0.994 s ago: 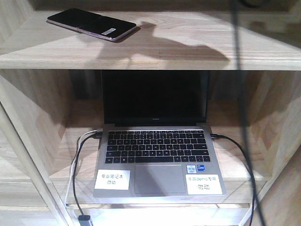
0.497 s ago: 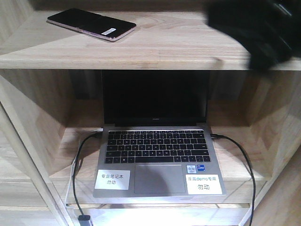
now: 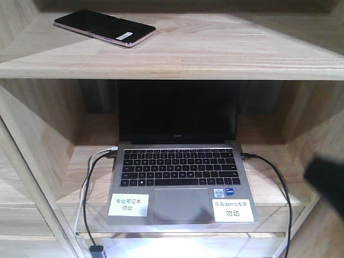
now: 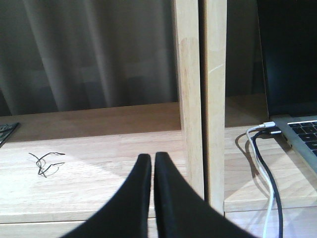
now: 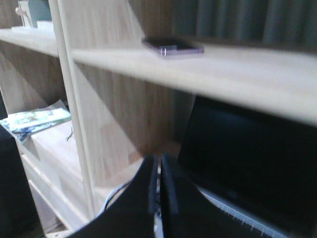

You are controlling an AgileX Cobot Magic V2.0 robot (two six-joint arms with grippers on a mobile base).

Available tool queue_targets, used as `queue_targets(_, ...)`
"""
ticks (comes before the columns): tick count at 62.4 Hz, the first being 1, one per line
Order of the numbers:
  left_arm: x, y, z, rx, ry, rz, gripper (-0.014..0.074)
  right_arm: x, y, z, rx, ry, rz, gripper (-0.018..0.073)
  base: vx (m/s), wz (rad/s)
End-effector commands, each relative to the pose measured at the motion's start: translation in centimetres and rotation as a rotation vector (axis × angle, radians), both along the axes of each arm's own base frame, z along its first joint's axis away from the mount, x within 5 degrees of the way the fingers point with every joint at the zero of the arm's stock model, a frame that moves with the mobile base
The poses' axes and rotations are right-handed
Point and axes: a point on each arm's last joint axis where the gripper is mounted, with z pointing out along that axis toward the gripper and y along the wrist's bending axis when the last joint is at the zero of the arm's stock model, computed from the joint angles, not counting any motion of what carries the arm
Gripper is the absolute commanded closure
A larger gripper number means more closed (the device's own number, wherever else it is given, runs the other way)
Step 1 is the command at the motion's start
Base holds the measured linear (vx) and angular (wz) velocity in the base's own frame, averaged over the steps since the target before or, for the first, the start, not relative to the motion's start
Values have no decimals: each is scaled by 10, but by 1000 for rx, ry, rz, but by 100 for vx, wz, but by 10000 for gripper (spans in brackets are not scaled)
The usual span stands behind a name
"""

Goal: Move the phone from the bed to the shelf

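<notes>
Phone [image 3: 105, 27]: flat on upper shelf [image 3: 226, 54] board, eleven o'clock, above laptop [image 3: 180, 177]. Left tool [image 4: 147, 166], right tool [image 5: 159, 171]: tips together, empty. Step: retreat; draw right arm low, clear of cables [image 3: 274, 183].

Right wrist view was motion-blurred: phone [image 5: 173, 47] was blurred but still recognizable on the shelf [image 5: 237, 69]. Laptop [image 4: 297, 134] was cut off by the left wrist view's right edge. A dark blurred shape [image 3: 328, 177] at the front view's right edge was my right gripper.
</notes>
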Motion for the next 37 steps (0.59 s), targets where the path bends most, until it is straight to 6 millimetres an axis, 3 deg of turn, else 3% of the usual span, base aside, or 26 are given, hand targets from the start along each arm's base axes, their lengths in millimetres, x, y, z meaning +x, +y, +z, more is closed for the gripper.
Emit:
queue_targets(1, -1, 0, 15, -11, -108, -2, 595, -5, -6, -6, 60, -25, -46, 566, 0, 0)
queue_targets(13, -1, 0, 15, -11, -108, -2, 595, -8, -7, -29, 47, 6, -47, 566, 0, 0)
queue_targets(37, -1, 0, 15, -11, -108, -2, 595, -8, -7, -30, 47, 8, -45, 566, 0, 0)
